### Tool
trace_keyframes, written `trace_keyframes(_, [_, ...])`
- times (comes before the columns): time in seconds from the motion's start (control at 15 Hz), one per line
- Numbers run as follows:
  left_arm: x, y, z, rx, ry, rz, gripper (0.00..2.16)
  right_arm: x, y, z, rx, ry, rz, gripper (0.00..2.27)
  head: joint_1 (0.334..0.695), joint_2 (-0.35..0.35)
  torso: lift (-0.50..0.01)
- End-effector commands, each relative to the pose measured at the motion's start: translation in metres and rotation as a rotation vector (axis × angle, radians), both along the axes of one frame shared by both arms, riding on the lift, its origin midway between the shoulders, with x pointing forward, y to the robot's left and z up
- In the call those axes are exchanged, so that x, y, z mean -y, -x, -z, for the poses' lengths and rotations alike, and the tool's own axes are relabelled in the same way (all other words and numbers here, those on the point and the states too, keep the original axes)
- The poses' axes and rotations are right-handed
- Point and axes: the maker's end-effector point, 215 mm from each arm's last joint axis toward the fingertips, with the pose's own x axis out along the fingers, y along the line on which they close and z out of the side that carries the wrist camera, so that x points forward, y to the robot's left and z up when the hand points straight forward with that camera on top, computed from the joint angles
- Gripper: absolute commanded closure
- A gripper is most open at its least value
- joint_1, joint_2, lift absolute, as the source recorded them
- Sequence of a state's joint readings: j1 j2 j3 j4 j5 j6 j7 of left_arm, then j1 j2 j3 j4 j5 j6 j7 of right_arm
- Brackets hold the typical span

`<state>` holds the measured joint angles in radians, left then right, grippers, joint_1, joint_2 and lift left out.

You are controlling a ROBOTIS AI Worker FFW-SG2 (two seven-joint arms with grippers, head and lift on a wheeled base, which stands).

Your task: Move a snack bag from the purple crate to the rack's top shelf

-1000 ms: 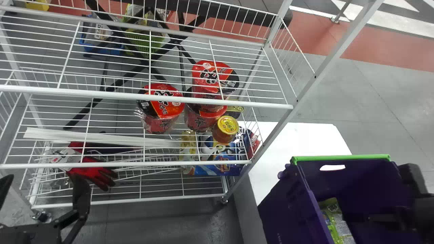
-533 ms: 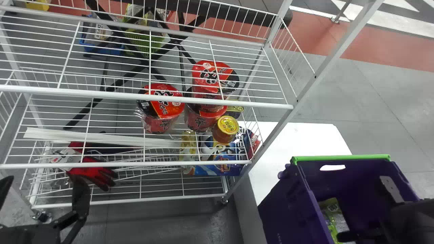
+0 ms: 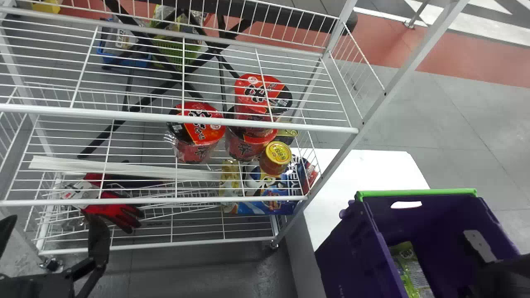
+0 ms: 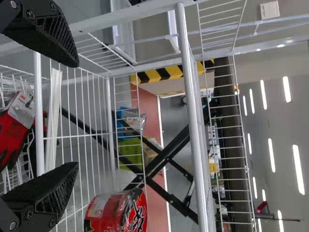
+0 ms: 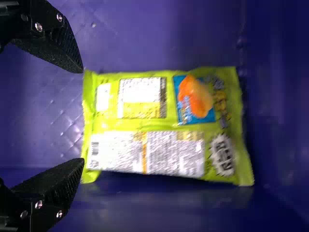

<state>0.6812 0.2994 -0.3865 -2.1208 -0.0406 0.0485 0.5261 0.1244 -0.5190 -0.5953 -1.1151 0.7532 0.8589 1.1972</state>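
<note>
My left gripper [image 3: 51, 238] is parked in front of the rack's lower left, open; in the left wrist view the left gripper [image 4: 72, 113] has nothing between its fingers. My right gripper [image 3: 476, 265] is inside the purple crate [image 3: 383, 256] at the lower right, to the right of the green snack bag [image 3: 408, 269]. In the right wrist view the right gripper [image 5: 79, 116] stands open, its fingers apart at one short end of the snack bag [image 5: 154, 152], which lies in the crate [image 5: 159, 34]. The rack's top shelf [image 3: 178, 114] is wire mesh.
Red noodle cups [image 3: 196, 132], a yellow-lidded cup [image 3: 275, 158] and blue packages [image 3: 265, 200] stand below the top shelf. Red gloves [image 3: 114, 209] hang at the rack's lower left. A slanting rack post [image 3: 372, 109] rises between shelves and crate, beside a white table [image 3: 368, 165].
My right gripper has come from the crate's right edge, moving left and down into the crate near the snack bag. The left arm has stayed still.
</note>
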Motion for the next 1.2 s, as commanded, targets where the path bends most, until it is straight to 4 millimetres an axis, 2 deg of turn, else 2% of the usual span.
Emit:
trace_keyframes(0.0, [0.004, -0.001, 0.004, -0.001, 0.006, 0.004, 0.09, 0.005, 0.013, 0.009, -0.006, 0.014, 0.02, 0.19, 0.695, -0.35, -0.461])
trace_keyframes(0.27, [0.002, -0.002, 0.008, -0.004, 0.005, -0.002, 0.09, 0.013, 0.021, 0.018, 0.008, 0.049, 0.045, 0.19, 0.695, -0.35, -0.461])
trace_keyframes(0.6, [0.001, -0.007, 0.017, -0.013, 0.011, -0.005, 0.09, 0.006, -0.001, 0.029, 0.108, 0.051, 0.052, 0.21, 0.695, -0.35, -0.461])
trace_keyframes(0.87, [-0.003, -0.009, 0.018, -0.005, 0.022, -0.014, 0.09, 0.007, -0.006, 0.03, 0.13, 0.051, 0.047, 0.21, 0.695, -0.35, -0.461])
trace_keyframes(1.13, [0.001, -0.007, 0.02, -0.014, 0.024, -0.009, 0.09, 0.002, -0.011, 0.043, 0.166, 0.04, -0.004, 0.21, 0.695, -0.35, -0.461])
